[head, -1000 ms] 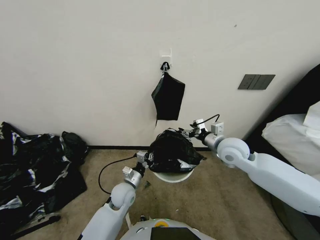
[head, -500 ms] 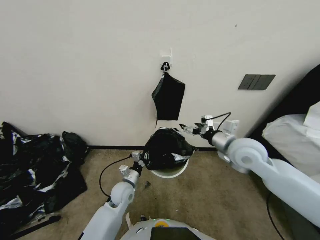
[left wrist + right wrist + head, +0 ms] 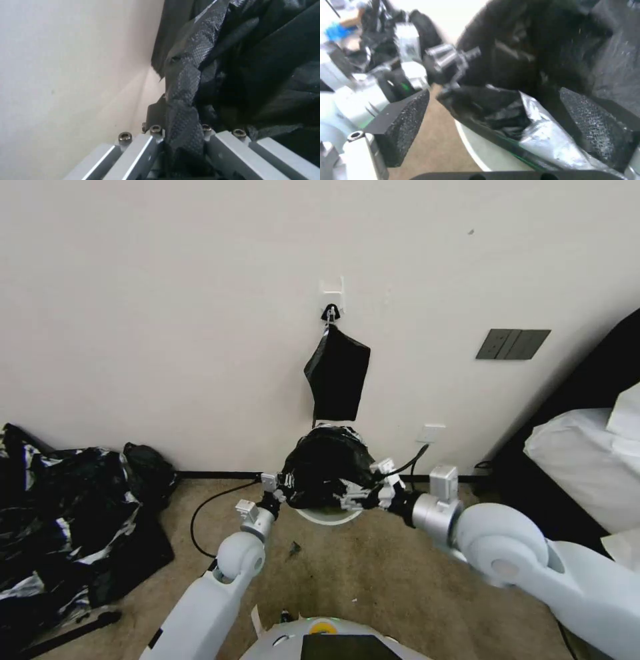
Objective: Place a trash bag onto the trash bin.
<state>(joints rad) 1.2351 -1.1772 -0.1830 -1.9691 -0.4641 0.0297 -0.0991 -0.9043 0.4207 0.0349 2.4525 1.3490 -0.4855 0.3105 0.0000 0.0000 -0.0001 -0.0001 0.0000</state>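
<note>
I see the glossy black trash bag [image 3: 325, 470] bunched in a crumpled mound over the cream-white trash bin [image 3: 328, 515], standing on the carpet by the wall.

Soft, even room light falls on the pale wall [image 3: 167, 313], dimming toward its corners. The wide head view bends lines at the edges. Glare streaks the heap of black plastic [image 3: 60, 527]. The right wrist view is smeared with blur; the left wrist view is soft.
</note>
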